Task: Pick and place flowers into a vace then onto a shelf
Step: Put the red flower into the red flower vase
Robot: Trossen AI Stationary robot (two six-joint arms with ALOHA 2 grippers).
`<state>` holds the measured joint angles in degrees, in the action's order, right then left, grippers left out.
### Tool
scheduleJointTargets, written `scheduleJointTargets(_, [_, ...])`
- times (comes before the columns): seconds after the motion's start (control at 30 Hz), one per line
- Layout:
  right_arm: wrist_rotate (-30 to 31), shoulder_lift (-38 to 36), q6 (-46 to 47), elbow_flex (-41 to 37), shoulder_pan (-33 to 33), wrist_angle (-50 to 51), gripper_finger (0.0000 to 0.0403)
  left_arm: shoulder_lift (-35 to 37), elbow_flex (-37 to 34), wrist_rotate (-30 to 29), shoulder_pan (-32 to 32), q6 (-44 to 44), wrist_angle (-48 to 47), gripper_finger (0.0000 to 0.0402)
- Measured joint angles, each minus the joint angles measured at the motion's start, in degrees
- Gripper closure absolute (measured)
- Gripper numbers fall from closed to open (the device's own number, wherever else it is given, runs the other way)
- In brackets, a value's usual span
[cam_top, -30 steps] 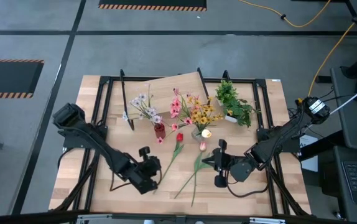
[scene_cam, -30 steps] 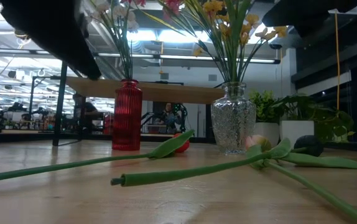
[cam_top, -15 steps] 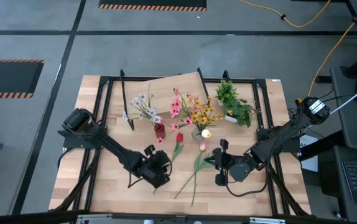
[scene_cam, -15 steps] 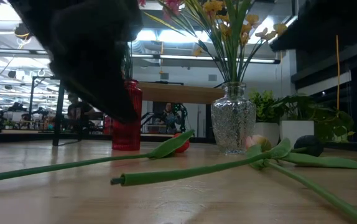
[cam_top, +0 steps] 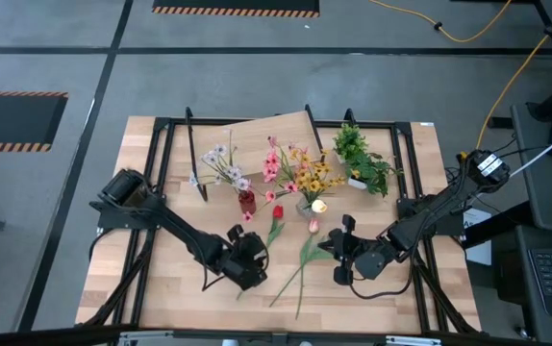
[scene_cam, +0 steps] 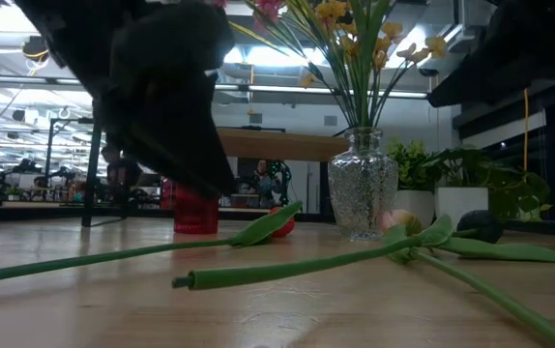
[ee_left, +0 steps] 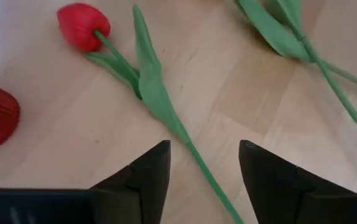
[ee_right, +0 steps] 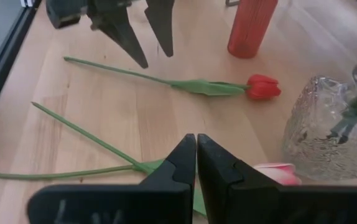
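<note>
A red tulip lies flat on the wooden table, its stem running between the fingers of my left gripper. That gripper is open just above the stem; the high view shows it near the table's middle. A pink tulip lies to the right, with a second green stem beside it. My right gripper hangs shut above the pink tulip's leaves. A red vase and a glass vase hold flowers. Behind them stands the shelf on black legs.
A bushy green plant in a white pot stands at the far right. A black metal frame runs around the table. Bare wood lies toward the near edge on the left.
My left gripper has gone toward the table's right edge and down, and now stands over the red tulip's stem. My right gripper has sunk a little above the pink tulip. The flowers and vases have not moved.
</note>
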<state>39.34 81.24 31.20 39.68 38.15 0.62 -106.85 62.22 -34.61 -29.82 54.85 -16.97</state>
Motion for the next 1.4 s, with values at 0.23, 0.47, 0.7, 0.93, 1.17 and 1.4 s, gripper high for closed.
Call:
scheduleJointTargets(0.23, [0.0,0.0,-0.1,0.0,0.0,-0.4,0.0383,-3.5,0.0,0.2,0.3,1.2,2.0,0.0221])
scheduleJointTargets(0.47, [0.0,0.0,0.0,0.0,0.0,-0.6,0.0383,-4.7,0.0,3.8,0.8,2.5,1.8,0.0222])
scheduleJointTargets(0.7, [0.0,0.0,0.0,0.0,0.0,-0.5,0.0383,-4.7,0.1,5.4,0.6,3.1,-0.8,0.0259])
scheduleJointTargets(0.93, [0.0,0.0,0.0,0.0,0.0,-0.5,0.0383,-4.5,0.2,6.7,-0.3,5.5,-5.1,0.0354])
scheduleJointTargets(1.17, [0.0,0.0,0.0,0.0,0.0,-0.5,0.0383,-4.5,0.1,7.1,-1.4,3.9,-5.6,0.0394])
scheduleJointTargets(1.4, [0.0,0.0,0.0,0.0,0.0,-0.6,0.0383,-1.5,-0.3,10.3,-3.0,0.5,-7.5,0.0397])
